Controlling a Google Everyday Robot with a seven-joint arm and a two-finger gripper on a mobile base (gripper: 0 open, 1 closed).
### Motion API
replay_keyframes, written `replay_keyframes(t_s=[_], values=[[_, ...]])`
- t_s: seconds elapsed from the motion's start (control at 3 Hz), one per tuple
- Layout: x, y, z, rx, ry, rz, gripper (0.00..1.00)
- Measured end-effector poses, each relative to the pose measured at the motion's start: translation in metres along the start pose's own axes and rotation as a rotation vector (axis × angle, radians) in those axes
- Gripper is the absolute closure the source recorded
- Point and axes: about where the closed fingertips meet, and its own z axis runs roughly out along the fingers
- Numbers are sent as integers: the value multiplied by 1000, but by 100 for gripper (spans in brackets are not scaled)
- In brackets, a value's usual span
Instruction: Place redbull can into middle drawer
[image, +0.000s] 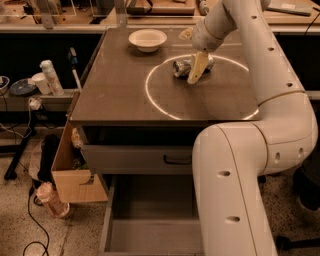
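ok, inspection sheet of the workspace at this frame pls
Surface: brown table top, white ring of light on it.
Job's things: redbull can on its side inside the ring; middle drawer pulled open below.
Clutter: white bowl near the far edge.
Grippers: hand low over the table, in front of the can.
Cables: black cable on the floor, left.
Surroundings: cardboard box beside the drawers; drawer front with black handle above the open drawer; white bottle at left.
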Motion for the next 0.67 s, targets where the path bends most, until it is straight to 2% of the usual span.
replay_keyframes(t_s=[0.33,0.67], values=[[10,-5,9,15,22,1,3],[10,-5,9,15,22,1,25]])
